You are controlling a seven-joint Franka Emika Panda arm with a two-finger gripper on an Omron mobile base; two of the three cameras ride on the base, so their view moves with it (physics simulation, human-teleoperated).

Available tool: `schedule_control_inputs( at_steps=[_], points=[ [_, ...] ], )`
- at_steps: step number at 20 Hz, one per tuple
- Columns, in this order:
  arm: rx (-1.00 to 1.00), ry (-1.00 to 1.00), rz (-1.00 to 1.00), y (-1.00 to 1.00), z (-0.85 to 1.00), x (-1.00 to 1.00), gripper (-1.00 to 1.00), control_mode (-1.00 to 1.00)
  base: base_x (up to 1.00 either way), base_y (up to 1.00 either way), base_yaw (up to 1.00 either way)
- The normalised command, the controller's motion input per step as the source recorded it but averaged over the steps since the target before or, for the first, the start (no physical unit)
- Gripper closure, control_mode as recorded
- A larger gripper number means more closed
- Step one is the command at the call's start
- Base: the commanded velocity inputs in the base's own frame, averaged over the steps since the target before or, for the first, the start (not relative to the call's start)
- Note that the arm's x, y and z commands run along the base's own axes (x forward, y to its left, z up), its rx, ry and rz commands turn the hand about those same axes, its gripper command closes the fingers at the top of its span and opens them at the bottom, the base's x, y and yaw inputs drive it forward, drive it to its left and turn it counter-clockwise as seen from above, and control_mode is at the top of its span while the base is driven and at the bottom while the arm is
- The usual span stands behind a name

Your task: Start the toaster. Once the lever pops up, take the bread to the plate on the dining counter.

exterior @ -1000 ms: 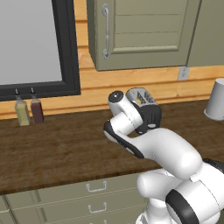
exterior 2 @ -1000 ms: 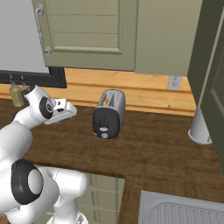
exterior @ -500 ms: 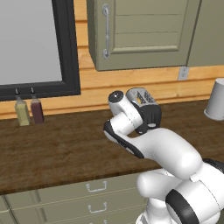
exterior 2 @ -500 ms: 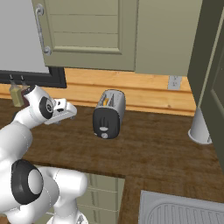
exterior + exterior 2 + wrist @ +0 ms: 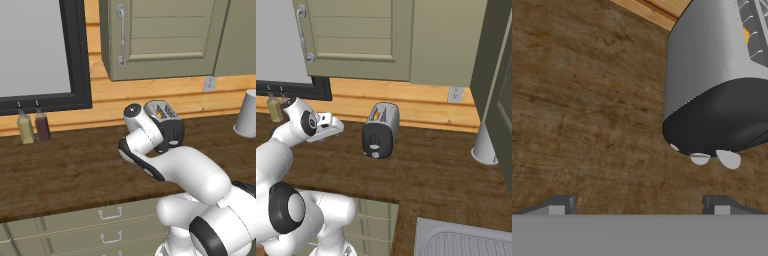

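The toaster [image 5: 380, 131] stands on the wood counter [image 5: 431, 170] by the back wall, its black end with small pale knobs [image 5: 700, 159] turned toward me. An orange-tan sliver of the bread [image 5: 746, 36] shows in a top slot. My gripper [image 5: 332, 133] hangs open to the left of the toaster, apart from it and a little above the counter. In the hand view its two fingertips stand wide around the gripper [image 5: 638, 206], with nothing between them. My arm covers part of the toaster [image 5: 162, 112] in the left base view. The plate and the dining counter are out of view.
Two bottles [image 5: 25, 127] [image 5: 42, 126] stand at the back left under the black-framed window [image 5: 75, 55]. A pale cylinder [image 5: 485, 145] stands at the right. A sink [image 5: 466, 245] lies at the near right. Green-grey wall cabinets [image 5: 150, 40] hang above.
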Motion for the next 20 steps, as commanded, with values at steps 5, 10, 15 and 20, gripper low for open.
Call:
schedule_control_inputs(
  at_steps=[5,10,15,20],
  points=[
    [0.00,0.00,0.00,0.00,0.00,0.00,-1.00,-1.00,0.00,0.00,0.00],
    [0.00,0.00,0.00,0.00,0.00,0.00,-1.00,-1.00,0.00,0.00,0.00],
    [0.00,0.00,0.00,0.00,0.00,0.00,-1.00,-1.00,0.00,0.00,0.00],
    [0.00,0.00,0.00,0.00,0.00,0.00,-1.00,-1.00,0.00,0.00,0.00]
  ],
)
